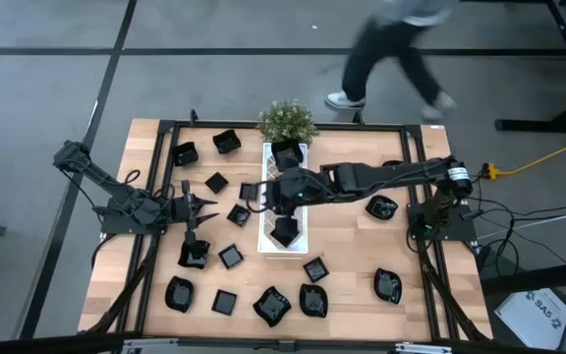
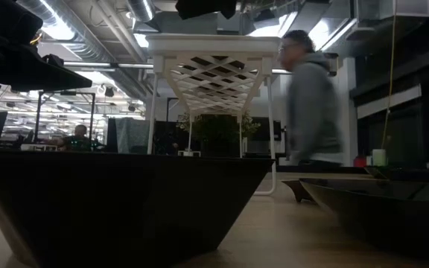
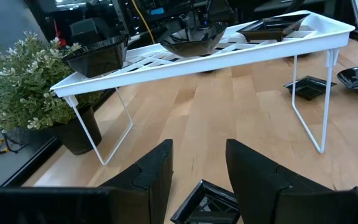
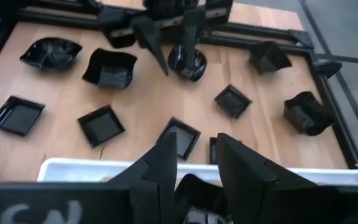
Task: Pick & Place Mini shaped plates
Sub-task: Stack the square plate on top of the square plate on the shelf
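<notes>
I hold my right gripper (image 4: 194,163) over the white tray (image 1: 269,240), fingers seemingly pinching a mini plate (image 4: 194,186) to set down, while my left gripper (image 1: 202,207) waits part open at nine o'clock.

Grey carpeted floor (image 1: 214,88) around wooden table (image 1: 347,251), dark seams crossing it. Person (image 1: 391,49) walking past table's far side, blurred; grey hoodie in low view. Yellow cable (image 1: 543,157) trailing across floor at right. Exposed ducts (image 2: 88,45) and strip lights (image 2: 62,30) on ceiling. Dim workstations in distance.
</notes>
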Action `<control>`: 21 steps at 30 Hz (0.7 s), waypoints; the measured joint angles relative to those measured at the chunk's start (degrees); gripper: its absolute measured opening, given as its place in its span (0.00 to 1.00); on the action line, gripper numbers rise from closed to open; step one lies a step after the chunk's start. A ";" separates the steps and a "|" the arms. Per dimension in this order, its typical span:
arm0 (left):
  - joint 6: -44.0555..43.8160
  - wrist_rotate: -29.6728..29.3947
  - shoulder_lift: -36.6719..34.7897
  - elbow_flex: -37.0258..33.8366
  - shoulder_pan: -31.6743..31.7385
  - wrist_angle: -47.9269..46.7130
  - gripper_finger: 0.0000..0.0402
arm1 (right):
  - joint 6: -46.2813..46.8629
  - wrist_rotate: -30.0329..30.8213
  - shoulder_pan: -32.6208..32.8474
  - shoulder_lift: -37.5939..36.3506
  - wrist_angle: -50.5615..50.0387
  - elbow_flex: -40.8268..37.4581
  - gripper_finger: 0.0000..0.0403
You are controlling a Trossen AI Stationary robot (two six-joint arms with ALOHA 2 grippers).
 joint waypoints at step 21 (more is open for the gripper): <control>0.00 0.00 -0.02 -0.01 -0.01 0.00 0.36 | 0.00 -0.04 -0.53 -0.04 0.35 0.00 0.28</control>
